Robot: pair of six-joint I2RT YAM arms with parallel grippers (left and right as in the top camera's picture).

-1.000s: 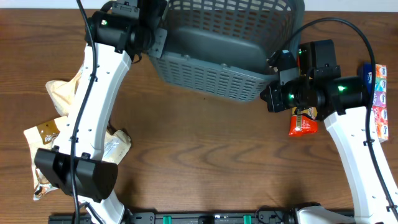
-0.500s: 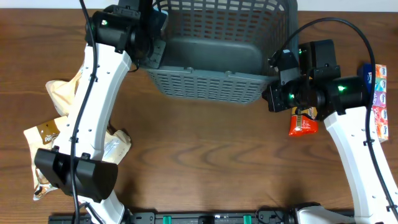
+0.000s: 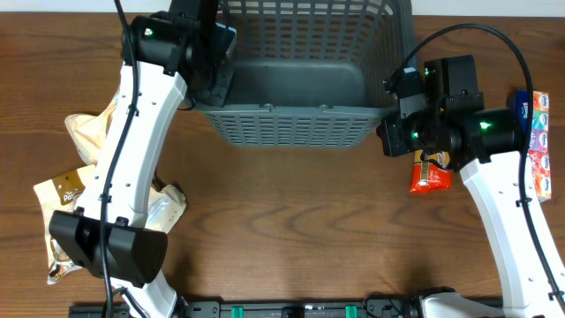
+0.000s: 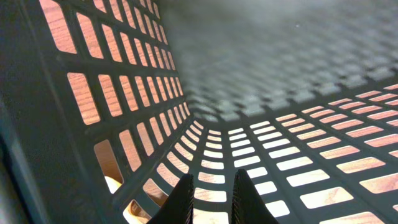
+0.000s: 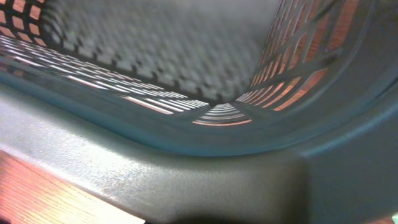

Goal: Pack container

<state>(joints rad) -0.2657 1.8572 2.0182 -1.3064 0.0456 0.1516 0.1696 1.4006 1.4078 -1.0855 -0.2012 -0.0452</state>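
Note:
The container, a large dark grey lattice basket, sits level at the top middle of the table, open side up. My left gripper is at its left rim. In the left wrist view its fingers are nearly together and point into the basket along the slotted wall. My right gripper is at the basket's right rim. The right wrist view shows the thick rim close in front and the basket's slotted inside beyond it, with the fingertips hidden. The basket looks empty.
A red-orange snack packet lies under the right arm. A stack of colourful packets is at the right edge. Tan bags, a brown packet and a clear packet lie at the left.
The basket has swung from tilted and skewed to square and level on the table, its front wall now facing me. The left gripper shifted slightly with it; the right arm barely moved.

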